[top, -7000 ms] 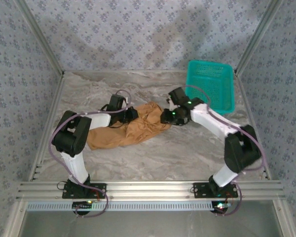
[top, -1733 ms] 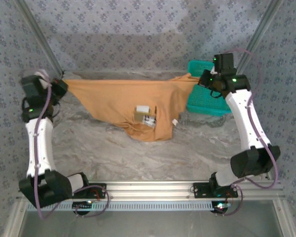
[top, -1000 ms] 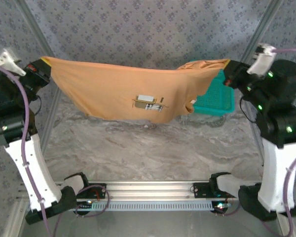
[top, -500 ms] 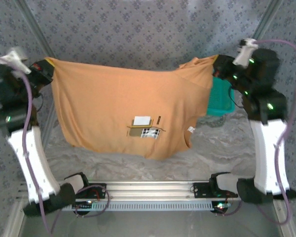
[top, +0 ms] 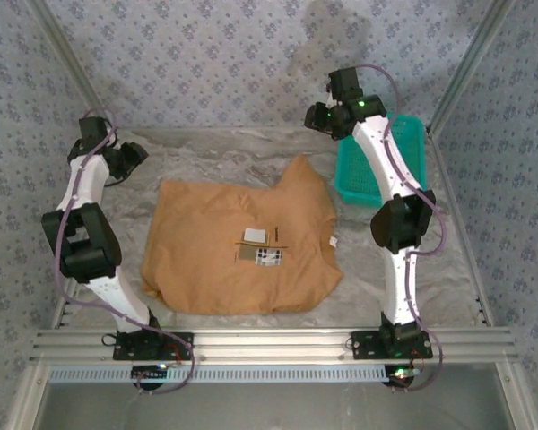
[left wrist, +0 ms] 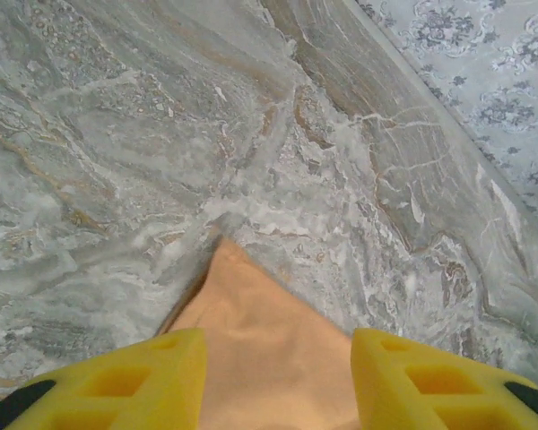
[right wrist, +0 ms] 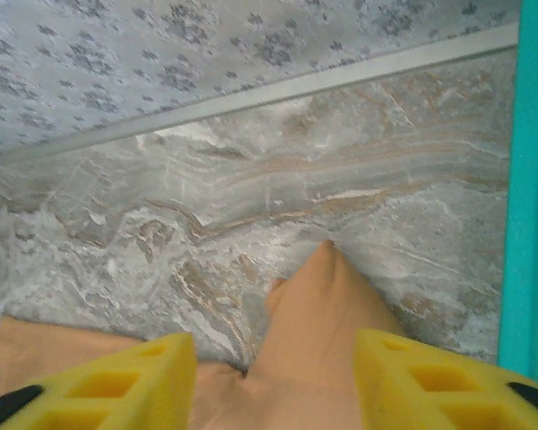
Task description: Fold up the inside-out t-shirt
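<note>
1. Inside-out t-shirt (top: pixel 215 260): tan, spread flat on the marbled worktop (top: pixel 412 264) at the middle of my top view. One corner of it peaks toward 1 o'clock.
2. Label patch (top: pixel 255 236): whitish, on the shirt's upper face, with a checked tag (top: pixel 269 257) just beside it at 5 o'clock.
3. Left gripper (top: pixel 133 161): at 10 o'clock from the shirt, near the worktop's far-left corner. On my left wrist camera the yellow fingers (left wrist: pixel 152 376) stand well apart. A shirt corner lies on the worktop between them, unclamped.
4. Right gripper (top: pixel 314 118): at 1 o'clock from the shirt, beyond the peaked corner. On my right wrist camera its fingers (right wrist: pixel 134 376) are spread, and a point of cloth lies loose between them.
5. Basket (top: pixel 420 166): teal mesh, at 2 o'clock from the shirt, near the shirt's far-right edge.
</note>
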